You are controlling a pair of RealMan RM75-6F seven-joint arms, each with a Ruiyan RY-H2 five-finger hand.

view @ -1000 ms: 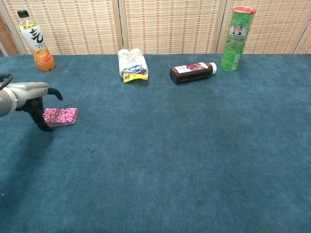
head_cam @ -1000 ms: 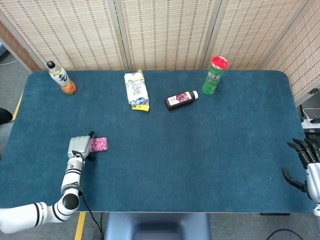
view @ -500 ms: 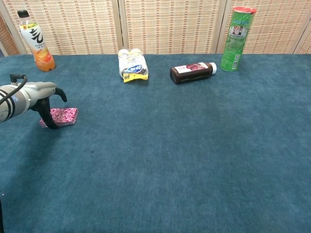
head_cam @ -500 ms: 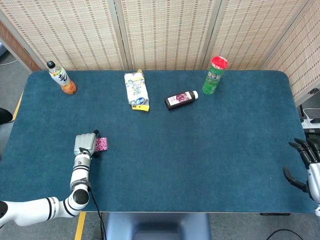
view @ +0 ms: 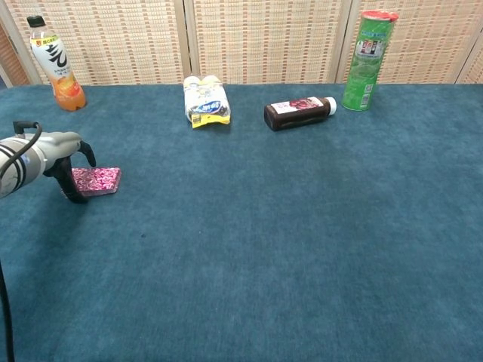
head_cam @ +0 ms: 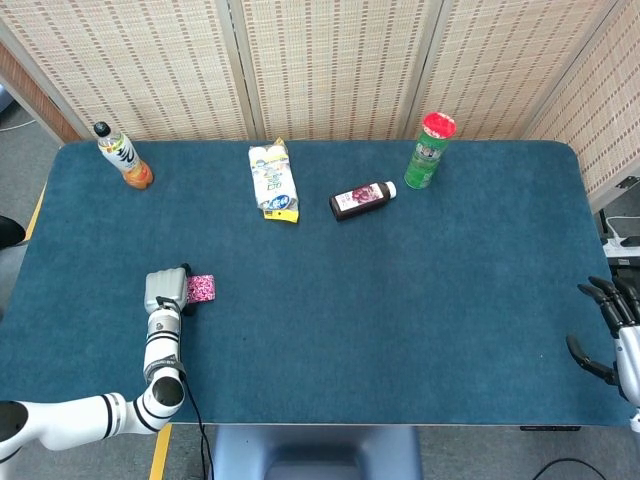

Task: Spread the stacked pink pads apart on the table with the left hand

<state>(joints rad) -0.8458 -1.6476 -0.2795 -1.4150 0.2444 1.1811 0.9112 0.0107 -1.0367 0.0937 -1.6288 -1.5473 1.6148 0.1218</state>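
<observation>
The pink pads (view: pixel 95 181) lie as a flat stack on the blue counter (view: pixel 287 226), near its left edge and well apart from the bottles and snack items lined up along the far side. The left hand (view: pixel 62 157) sits at the stack's left end, its dark fingers (view: pixel 69 190) curled down over that end and touching the counter beside it; in the head view the left hand (head_cam: pixel 167 291) covers the left part of the stack, with the pink pads (head_cam: pixel 202 289) showing to its right. Whether the fingers press on the top pad or grip the edge cannot be told from either view.

To do this step well, I judge the hand should press lightly on the top pad only and drag it sideways toward open counter, so the lower pads stay put through friction with the cloth. Too much pressure would likely slide the whole stack together. Pulling toward the right or the near side keeps the pads off the edge.

The right hand (head_cam: pixel 612 330) hangs at the near right corner, fingers apart and holding nothing.
</observation>
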